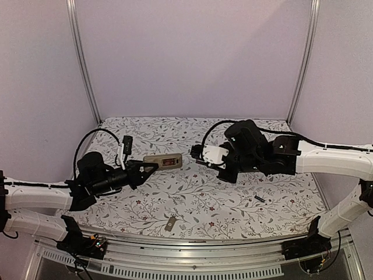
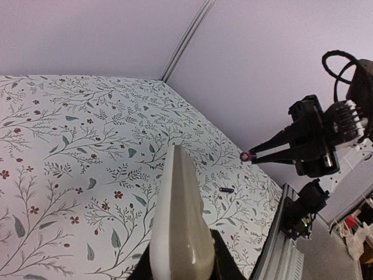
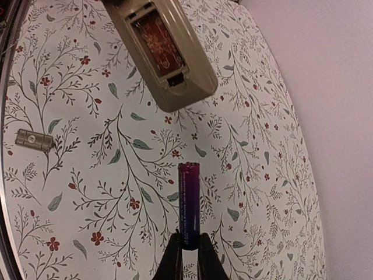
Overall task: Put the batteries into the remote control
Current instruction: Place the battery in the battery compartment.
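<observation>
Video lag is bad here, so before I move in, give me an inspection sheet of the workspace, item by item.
Surface: floral cloth, lying flat.
Job's things: remote held in the air, its bay open with no battery seen inside; one battery held apart from the remote, pointing toward it; second battery lying on the cloth near the right arm.
Clutter: loose cover on the cloth near the front edge.
Grippers: left end effector shut on the remote; right end effector shut on the battery.
Cables: black cables loop above each arm.
Surroundings: plain walls, metal posts.
</observation>
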Tool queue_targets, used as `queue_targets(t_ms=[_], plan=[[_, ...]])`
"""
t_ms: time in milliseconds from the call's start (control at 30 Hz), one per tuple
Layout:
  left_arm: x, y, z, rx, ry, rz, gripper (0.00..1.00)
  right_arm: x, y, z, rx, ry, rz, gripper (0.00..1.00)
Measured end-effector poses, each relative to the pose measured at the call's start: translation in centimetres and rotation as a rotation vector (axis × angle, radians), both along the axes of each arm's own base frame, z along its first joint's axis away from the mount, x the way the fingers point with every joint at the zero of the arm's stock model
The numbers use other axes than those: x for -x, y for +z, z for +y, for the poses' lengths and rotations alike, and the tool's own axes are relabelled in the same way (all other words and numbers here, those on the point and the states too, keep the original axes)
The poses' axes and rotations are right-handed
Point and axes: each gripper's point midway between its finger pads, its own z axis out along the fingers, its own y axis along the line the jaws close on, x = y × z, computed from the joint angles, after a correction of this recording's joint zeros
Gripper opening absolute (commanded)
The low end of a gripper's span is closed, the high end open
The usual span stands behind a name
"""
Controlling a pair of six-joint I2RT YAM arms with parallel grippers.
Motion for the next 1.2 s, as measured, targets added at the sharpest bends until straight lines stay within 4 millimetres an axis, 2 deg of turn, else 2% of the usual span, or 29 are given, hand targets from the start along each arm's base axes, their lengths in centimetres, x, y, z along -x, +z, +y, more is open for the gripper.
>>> queue_targets(t_ms=[133,233,367,533,900,1200], plan=[[0.3,-0.2,-0.8,-0.004,-0.038,0.010,0.00,0.9,3.3,2.3,-0.019,0.121,-0.116,0.00],[0.5,-0.1,-1.2,0.001,-0.059,0.007,0.00,1.2,4.1,3.7,-0.011,0.178,-0.171,0.00],[0.6,0.2,-1.6,0.010,-0.078,0.004,0.00,1.3,2.9,5.1,0.038,0.236,-0.202,0.00],[0.9,0.4,-2.2,0.026,-0.101,0.004,0.00,1.2,0.8,5.9,0.106,0.276,-0.208,0.00],[1.2,0.1,-2.5,0.025,-0.114,0.011,0.00,0.6,1.7,7.0,0.087,0.276,-0.244,0.00],[1.3,0.1,-2.5,0.025,-0.118,0.011,0.00,0.2,0.8,7.2,0.130,0.280,-0.268,0.00]])
